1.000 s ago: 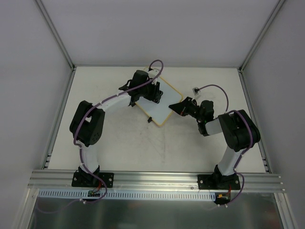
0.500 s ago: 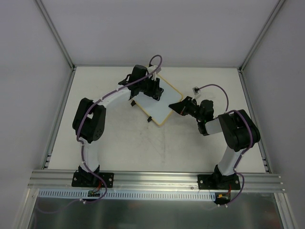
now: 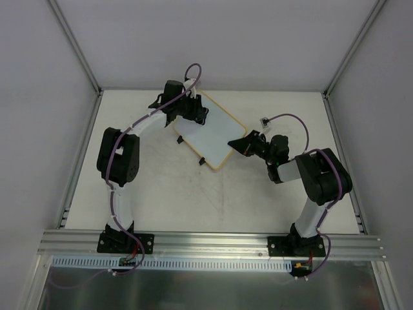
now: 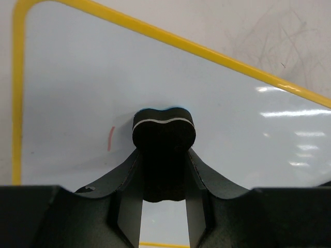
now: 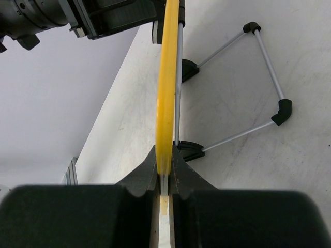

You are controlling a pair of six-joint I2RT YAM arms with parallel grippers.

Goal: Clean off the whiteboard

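The whiteboard (image 3: 216,139), white with a yellow frame, lies tilted at the table's middle. My left gripper (image 3: 188,113) is over its far left corner, shut on a black eraser block (image 4: 164,129) whose end rests on the white surface (image 4: 232,134). A short red mark (image 4: 109,138) shows just left of the eraser. My right gripper (image 3: 237,143) is shut on the board's right edge; in the right wrist view the yellow frame (image 5: 168,77) runs edge-on between its fingers (image 5: 164,170).
A thin wire stand with black corner pieces (image 5: 269,67) is folded out behind the board, with black clips (image 5: 189,150) at the frame. Two black clips (image 3: 202,161) show on the board's near left edge. Grey walls and metal posts surround the table.
My left gripper has slid the eraser left and farther away across the board, from its middle to its far left corner. The right gripper and the board have stayed put.
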